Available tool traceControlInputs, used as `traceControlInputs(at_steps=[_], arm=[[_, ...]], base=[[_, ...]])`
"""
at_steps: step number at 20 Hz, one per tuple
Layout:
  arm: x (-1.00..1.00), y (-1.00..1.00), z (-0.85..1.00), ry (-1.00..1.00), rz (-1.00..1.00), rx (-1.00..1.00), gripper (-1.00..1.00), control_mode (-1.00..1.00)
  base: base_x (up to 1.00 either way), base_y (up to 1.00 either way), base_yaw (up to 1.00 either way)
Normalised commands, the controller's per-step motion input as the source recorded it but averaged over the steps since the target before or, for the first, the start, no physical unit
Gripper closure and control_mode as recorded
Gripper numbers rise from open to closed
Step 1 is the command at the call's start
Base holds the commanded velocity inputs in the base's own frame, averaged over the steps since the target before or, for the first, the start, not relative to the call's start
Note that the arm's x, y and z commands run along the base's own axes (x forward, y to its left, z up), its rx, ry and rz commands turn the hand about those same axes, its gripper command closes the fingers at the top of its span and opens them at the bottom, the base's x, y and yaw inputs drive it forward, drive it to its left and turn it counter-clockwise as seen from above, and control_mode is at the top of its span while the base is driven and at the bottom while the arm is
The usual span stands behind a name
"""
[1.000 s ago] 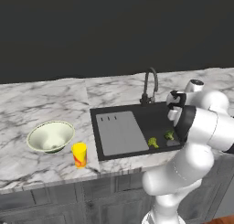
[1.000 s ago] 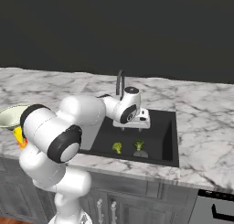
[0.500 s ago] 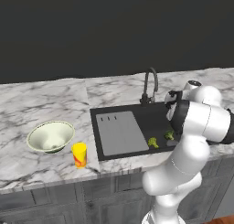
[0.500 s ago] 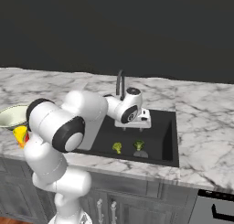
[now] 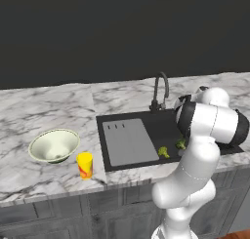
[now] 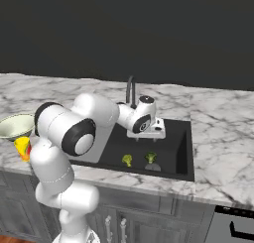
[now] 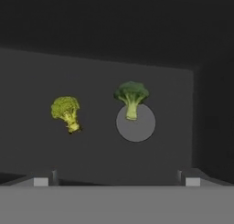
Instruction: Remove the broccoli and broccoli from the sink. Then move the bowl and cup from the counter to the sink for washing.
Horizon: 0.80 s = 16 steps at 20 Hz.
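Two broccoli florets lie on the floor of the black sink (image 6: pixel 181 152): a yellowish one (image 6: pixel 127 159) (image 7: pixel 66 111) (image 5: pixel 163 151) and a darker one (image 6: pixel 151 157) (image 7: pixel 131 95) (image 5: pixel 181 144) at the edge of the round drain (image 7: pixel 135 125). My gripper (image 6: pixel 147 136) (image 7: pixel 116 180) hangs open over the basin, above and behind both florets, with nothing between its fingers. To the left on the marble counter (image 5: pixel 58 106) stand the cream-green bowl (image 5: pixel 53 145) (image 6: pixel 15 125) and, in front of it, the yellow cup (image 5: pixel 84 165) (image 6: pixel 22 148).
A dark gooseneck tap (image 5: pixel 160 89) (image 6: pixel 131 91) rises behind the sink, close to my hand. A grey flat panel (image 5: pixel 124 141) fills the basin's left side. My own forearm (image 5: pixel 210 123) hides the sink's right part in the left base view.
The arm's elbow and upper links have swung round, while the open hand has stayed over the sink at nearly the same spot. Florets, bowl and cup have not moved.
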Motion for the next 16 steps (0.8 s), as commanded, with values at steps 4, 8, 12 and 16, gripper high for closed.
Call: traceControlInputs(at_steps=[4, 8, 12, 16], arm=[[0.17, -0.07, -0.09, 0.00, 0.00, 0.00, -1.00, -1.00], [0.15, -0.08, -0.09, 0.00, 0.00, 0.00, -1.00, -1.00], [0.16, -0.05, -0.09, 0.00, 0.00, 0.00, -1.00, -1.00], [0.16, -0.03, -0.10, 0.00, 0.00, 0.00, -1.00, -1.00]], base=[[0.00, 0.00, 0.00], [0.00, 0.00, 0.00], [0.00, 0.00, 0.00], [0.00, 0.00, 0.00]])
